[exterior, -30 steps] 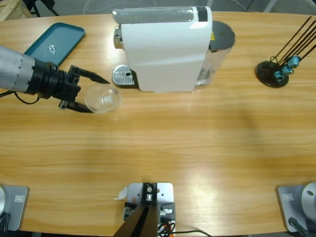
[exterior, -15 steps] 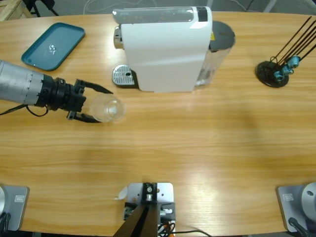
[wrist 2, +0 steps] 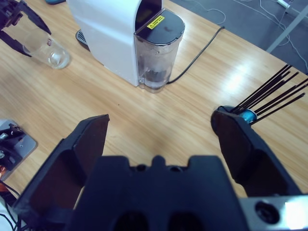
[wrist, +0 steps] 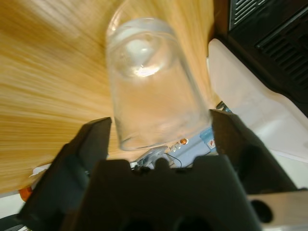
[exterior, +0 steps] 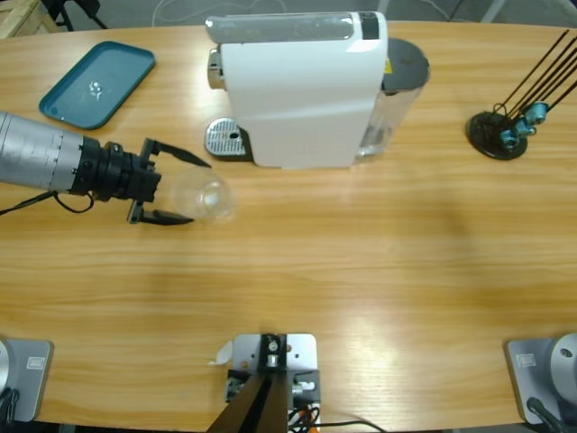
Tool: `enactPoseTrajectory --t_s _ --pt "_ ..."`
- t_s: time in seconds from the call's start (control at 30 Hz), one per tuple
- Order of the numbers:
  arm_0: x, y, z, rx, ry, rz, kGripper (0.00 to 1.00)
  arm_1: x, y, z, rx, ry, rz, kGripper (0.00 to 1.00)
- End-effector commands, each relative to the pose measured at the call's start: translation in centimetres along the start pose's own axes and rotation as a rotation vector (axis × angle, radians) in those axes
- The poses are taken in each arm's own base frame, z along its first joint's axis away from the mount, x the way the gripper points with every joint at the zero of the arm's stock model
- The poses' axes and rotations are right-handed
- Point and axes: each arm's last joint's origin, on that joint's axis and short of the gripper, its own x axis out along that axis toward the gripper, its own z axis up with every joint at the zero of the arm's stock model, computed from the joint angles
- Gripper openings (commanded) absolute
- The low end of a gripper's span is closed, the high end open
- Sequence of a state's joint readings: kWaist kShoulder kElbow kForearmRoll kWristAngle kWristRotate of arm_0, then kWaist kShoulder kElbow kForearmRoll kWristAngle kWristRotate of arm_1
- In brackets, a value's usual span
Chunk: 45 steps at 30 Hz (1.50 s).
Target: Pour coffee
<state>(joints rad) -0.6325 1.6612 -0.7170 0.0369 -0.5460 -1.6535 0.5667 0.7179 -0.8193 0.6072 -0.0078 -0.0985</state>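
Although the right gripper (wrist 2: 159,139) is held high over the table's near side, with its jaws spread wide on nothing, the change lies with the left gripper (exterior: 200,192). A second ago its jaws were closed on the glass tumbler (exterior: 213,198). Since then the tumbler has been carried a little to the right and toward the near edge, and it has been let go. The jaws are now parted wide, one on each side of the tumbler, and neither can be seen touching it.

The set-down is judged to be finished, so the arm is free to be drawn back. The tumbler stands on the bare wooden table (exterior: 361,271), near the drip grate (exterior: 225,140) but not on it and not under the spout. A further move may therefore be needed before anything is poured from the coffee machine (exterior: 302,90).

The tumbler's long axis is judged to be upright, with the base on the wood and the mouth pointing up. The left wrist view appears to be turned over, so the base is shown at the top there. No amber layer of coffee can be made out with certainty. Only a pale glint is seen at the base.

Farther off, a teal tray (exterior: 122,65) lies toward the far left corner and a stand of black rods (exterior: 496,135) toward the right end.
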Motion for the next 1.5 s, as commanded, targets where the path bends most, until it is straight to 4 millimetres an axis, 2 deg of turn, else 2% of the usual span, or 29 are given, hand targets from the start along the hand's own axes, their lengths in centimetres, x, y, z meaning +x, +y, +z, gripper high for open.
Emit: enactPoseTrajectory --t_s 0.03,0.17,0.37,0.53,0.63,0.67,0.73,0.8,0.87,0.9,0.97,1.03,1.27,1.4,1.5 --pt "0.5 0.7 0.8 -0.028 0.012 0.023 1.0 0.4 0.1 -1.0 0.006 0.019 -0.007 0.936" --pt "-0.2 0.6 0.6 -0.014 -0.001 0.0 1.0 0.4 0.1 -1.0 0.006 0.019 -0.006 0.936" --pt "-3.4 -1.0 -0.9 0.229 -0.139 -0.102 1.0 0.5 0.1 -1.1 0.006 0.018 -0.005 0.936" --pt "-8.2 -3.4 -4.7 0.495 -0.357 -0.136 1.0 0.7 0.1 -1.0 0.006 0.025 -0.004 0.936" --pt "-11.2 -4.4 -7.5 0.784 -0.544 -0.103 1.0 0.8 0.1 -1.0 0.005 0.03 -0.003 0.931" --pt "-11.5 -4.4 -8.4 0.903 -0.636 -0.074 1.0 0.8 0.1 -1.0 0.005 0.032 -0.003 0.931" --pt "-11.3 -3.8 -10.1 1.167 -0.792 0.034 1.0 1.0 0.1 -0.9 0.005 0.038 0.0 0.927" --pt "-9.4 -2.4 -11.1 1.38 -0.894 0.189 0.999 1.2 0.1 -0.9 0.004 0.049 0.002 0.927" --pt "-7.3 -0.7 -11.7 1.477 -0.946 0.287 0.987 1.6 0.1 -0.8 0.002 0.064 0.009 0.921" --pt "-7.0 -0.1 -11.9 1.494 -0.96 0.301 0.982 1.7 0.2 -0.7 0.0 0.07 0.012 0.917" --pt "-7.6 1.4 -12.2 1.47 -0.96 0.222 0.982 2.0 0.2 -0.7 -0.004 0.082 0.016 0.908" --pt "-7.3 2.4 -12.6 1.495 -0.943 0.164 0.982 2.4 0.2 -0.6 -0.007 0.097 0.02 0.908" --pt "-6.8 6.8 -14.4 1.676 -0.82 0.048 0.987 3.6 0.3 -0.3 -0.017 0.146 0.029 0.904" --pt "-4.8 9.8 -12.0 1.685 -0.817 0.019 0.991 4.4 0.3 -0.1 -0.024 0.175 0.037 0.904" --pt "-3.5 10.7 -11.1 1.661 -0.845 0.069 0.991 4.7 0.4 -0.1 -0.028 0.189 0.043 0.904"
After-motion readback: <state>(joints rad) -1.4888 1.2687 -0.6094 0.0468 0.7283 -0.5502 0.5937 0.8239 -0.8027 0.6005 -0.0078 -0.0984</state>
